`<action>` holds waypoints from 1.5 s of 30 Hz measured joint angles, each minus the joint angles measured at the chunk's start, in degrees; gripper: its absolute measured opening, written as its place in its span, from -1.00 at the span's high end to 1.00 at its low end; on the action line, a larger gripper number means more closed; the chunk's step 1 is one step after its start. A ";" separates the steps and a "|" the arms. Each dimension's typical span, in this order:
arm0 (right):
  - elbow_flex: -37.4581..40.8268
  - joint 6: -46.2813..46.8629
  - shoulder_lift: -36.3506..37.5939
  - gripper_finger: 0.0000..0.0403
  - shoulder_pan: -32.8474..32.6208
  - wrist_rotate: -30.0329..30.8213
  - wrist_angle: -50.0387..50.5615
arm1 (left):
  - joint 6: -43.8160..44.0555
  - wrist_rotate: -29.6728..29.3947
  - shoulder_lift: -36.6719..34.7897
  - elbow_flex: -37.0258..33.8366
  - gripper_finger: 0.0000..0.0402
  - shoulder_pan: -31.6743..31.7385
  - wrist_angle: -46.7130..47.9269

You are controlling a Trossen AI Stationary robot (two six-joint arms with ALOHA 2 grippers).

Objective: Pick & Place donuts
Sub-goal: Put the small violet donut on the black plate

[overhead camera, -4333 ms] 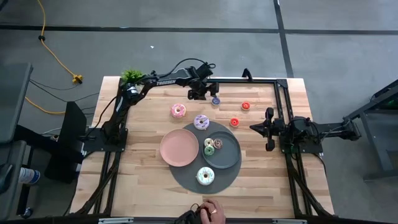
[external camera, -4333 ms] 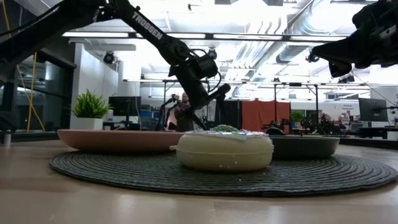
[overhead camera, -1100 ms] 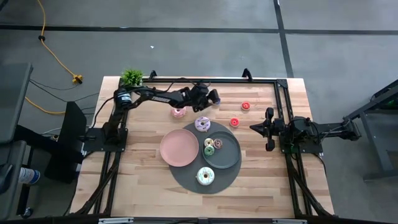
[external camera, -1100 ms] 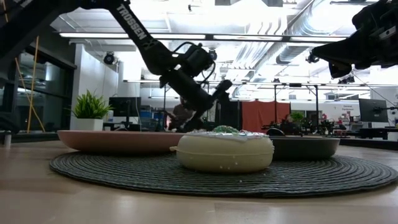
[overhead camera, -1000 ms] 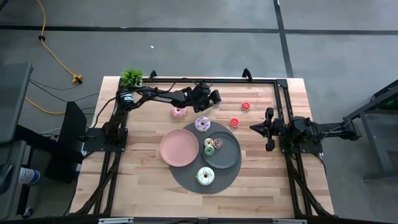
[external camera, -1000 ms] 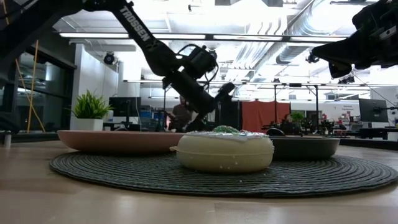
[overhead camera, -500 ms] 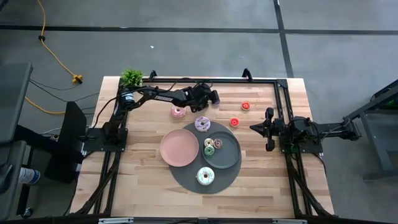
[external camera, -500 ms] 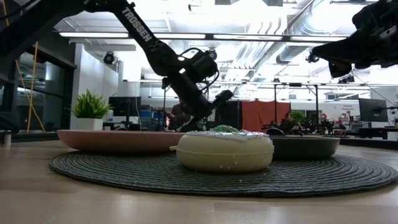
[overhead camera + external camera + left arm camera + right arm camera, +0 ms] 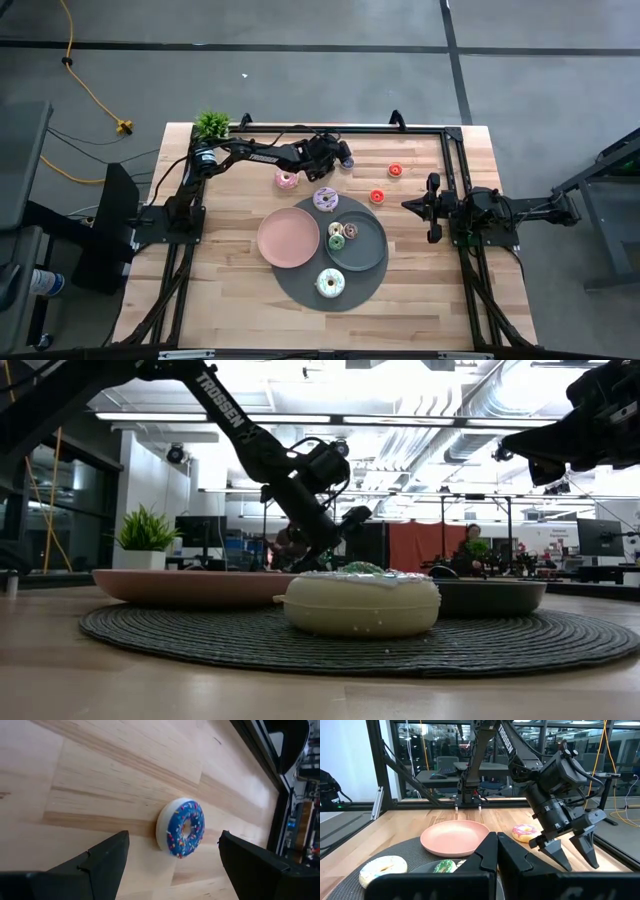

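Blue donut (image 9: pixel 183 828) between left jaws

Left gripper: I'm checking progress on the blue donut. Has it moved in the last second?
No. The left gripper has shifted slightly down toward the table.

Hidden or cut off

From above, the left gripper (image 9: pixel 343 157) partly covers the blue donut (image 9: pixel 182 827); from table height, the green-sprinkled donut (image 9: pixel 361 603) blocks the tiny donuts behind it.

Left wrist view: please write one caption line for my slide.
Open left pincer hovering over a tiny blue donut with sprinkles that lies on the wooden table.
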State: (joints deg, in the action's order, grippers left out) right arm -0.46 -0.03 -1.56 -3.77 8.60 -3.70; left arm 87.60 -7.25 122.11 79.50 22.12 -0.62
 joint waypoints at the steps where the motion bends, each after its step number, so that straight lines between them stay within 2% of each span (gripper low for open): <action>1: 0.00 0.00 0.00 1.00 0.01 0.02 0.00 | 0.43 -0.02 0.01 0.00 -0.50 -0.06 0.00; 17: 0.01 0.00 0.00 1.00 0.02 0.01 0.00 | 4.41 -5.13 0.10 0.42 -0.50 -2.11 -0.02; 29: -0.01 0.00 0.00 1.00 0.00 0.02 0.00 | 6.51 -5.87 1.37 1.26 -0.50 -3.27 -2.87; 33: -0.01 0.00 -0.02 1.00 0.00 -0.01 0.11 | 6.69 -2.03 4.35 5.33 -0.50 -3.74 -3.32; 40: -0.01 0.00 0.00 1.00 0.00 0.00 0.02 | 5.39 -1.53 7.12 9.73 -0.50 -4.17 -1.89; 45: 0.00 0.00 0.00 1.00 0.02 0.00 -0.05 | 5.67 -1.27 7.40 9.98 -0.50 -4.15 -0.37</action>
State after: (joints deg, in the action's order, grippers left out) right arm -0.46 -0.03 -1.56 -3.75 8.60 -3.76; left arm 93.27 -8.53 129.51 89.48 17.98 -0.99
